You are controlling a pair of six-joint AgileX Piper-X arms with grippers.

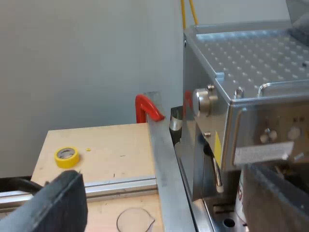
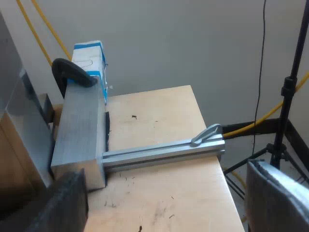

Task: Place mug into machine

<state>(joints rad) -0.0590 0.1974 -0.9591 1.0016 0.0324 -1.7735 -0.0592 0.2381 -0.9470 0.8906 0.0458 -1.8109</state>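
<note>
The espresso machine [image 1: 251,96] stands close to my left gripper [image 1: 161,203], its steel top and front knobs in sight. A white thing with red print [image 1: 240,193], which may be the mug, stands at the machine's front over the drip tray [image 1: 219,217], just beside one finger [image 1: 275,198]. The left gripper is open, fingers far apart, holding nothing. My right gripper [image 2: 166,203] hangs open over a wooden tabletop [image 2: 159,116], nothing between its fingers.
A measuring glass [image 1: 135,220] and a yellow tape roll [image 1: 66,157] sit on the wooden table by a metal rail [image 1: 161,159] with a red clamp [image 1: 147,107]. The right wrist view holds an aluminium block [image 2: 79,130], a rail [image 2: 164,150], a blue-white carton [image 2: 89,60] and a black stand [image 2: 285,111].
</note>
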